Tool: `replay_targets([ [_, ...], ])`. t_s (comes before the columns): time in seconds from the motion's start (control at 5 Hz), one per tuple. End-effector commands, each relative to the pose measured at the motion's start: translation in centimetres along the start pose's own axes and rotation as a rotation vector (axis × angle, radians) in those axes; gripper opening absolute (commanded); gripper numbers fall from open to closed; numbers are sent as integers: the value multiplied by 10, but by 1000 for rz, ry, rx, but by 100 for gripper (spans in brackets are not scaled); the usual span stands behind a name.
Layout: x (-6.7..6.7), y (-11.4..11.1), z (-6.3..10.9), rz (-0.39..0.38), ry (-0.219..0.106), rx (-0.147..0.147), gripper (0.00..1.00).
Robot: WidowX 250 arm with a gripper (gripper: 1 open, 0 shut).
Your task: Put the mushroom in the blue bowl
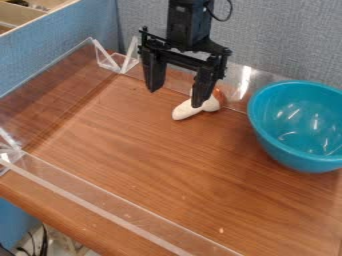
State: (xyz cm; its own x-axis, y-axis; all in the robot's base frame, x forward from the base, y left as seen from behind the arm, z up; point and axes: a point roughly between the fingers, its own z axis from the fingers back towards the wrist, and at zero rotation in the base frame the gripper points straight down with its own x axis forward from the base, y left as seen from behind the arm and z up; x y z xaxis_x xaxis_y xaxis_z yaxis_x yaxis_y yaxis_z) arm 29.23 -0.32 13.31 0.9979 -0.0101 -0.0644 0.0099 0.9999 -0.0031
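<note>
A small cream-white mushroom (pixel 191 109) lies on its side on the wooden table, just left of the blue bowl (pixel 302 124). The bowl is large, glossy teal-blue and has nothing in it. My black gripper (pixel 179 89) points straight down above and slightly left of the mushroom, open. Its left finger (pixel 155 76) hangs to the left of the mushroom, while the right finger comes down right at the mushroom's far end. Whether it touches the mushroom I cannot tell. Nothing is held.
The wooden table (pixel 147 150) is ringed by a low clear acrylic wall (pixel 54 85). A blue-grey partition stands behind it, with a wooden shelf at the upper left.
</note>
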Motion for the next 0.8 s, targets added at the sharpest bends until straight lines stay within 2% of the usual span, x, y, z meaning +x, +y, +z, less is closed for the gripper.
replay_targets([
  [0.0, 19, 1, -12, -8, 5, 0, 100],
  [0.2, 48, -11, -32, -33, 5, -2, 100],
  [0.4, 67, -10, -46, -23, 12, -5, 100],
  [0.6, 78, -6, -56, -11, 16, -6, 100],
])
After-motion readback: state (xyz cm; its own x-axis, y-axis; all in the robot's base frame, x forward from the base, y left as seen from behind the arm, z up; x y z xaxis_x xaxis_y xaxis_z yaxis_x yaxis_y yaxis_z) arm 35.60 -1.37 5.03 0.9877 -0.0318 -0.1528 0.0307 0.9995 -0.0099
